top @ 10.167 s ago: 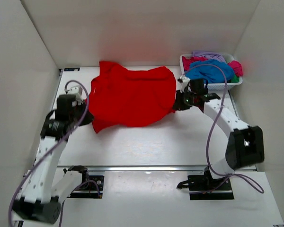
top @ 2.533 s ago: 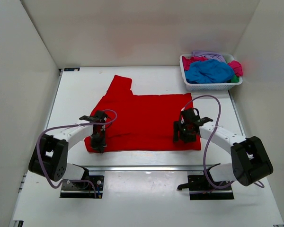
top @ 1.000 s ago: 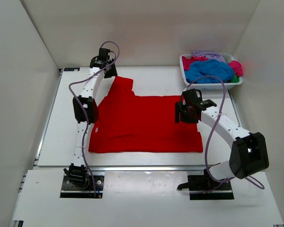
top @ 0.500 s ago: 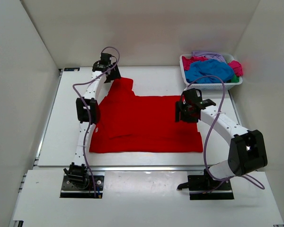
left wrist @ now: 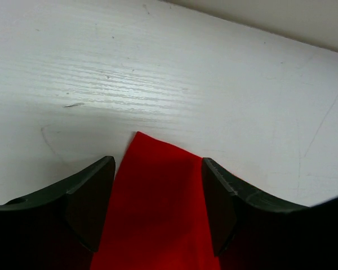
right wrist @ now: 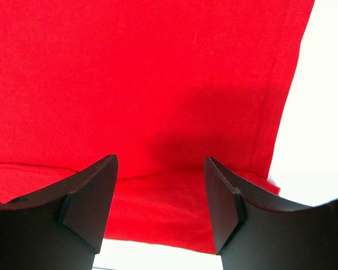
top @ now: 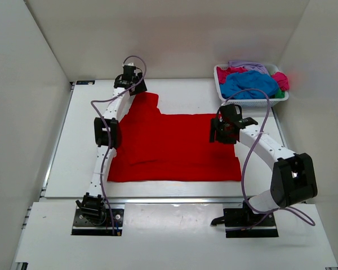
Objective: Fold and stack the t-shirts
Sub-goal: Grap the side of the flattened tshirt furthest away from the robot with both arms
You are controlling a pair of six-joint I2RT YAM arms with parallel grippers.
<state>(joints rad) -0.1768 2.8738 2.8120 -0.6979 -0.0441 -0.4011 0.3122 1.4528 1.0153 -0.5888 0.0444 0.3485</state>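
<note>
A bright red t-shirt [top: 174,146] lies flat on the white table [top: 81,140] with its near side folded in, one sleeve [top: 146,101] pointing to the far wall. My left gripper [top: 136,90] hangs open over that sleeve's far tip. In the left wrist view the red sleeve corner [left wrist: 158,185] lies between the spread fingers [left wrist: 93,202] of that gripper [left wrist: 158,208], ungripped. My right gripper [top: 221,135] stands open just above the shirt's right edge. The right wrist view shows red cloth [right wrist: 158,84] with a fold line under that open gripper [right wrist: 160,208].
A white mesh basket [top: 250,103] at the far right corner holds a blue shirt [top: 248,83], a magenta one [top: 231,72], a lavender one [top: 248,64] and a bit of green [top: 279,94]. White walls enclose the table on three sides.
My left gripper has shifted right and toward the sleeve tip along the far edge, and its jaws have spread wider. The right gripper has barely moved. The shirt now lies flat with its near side folded in.
</note>
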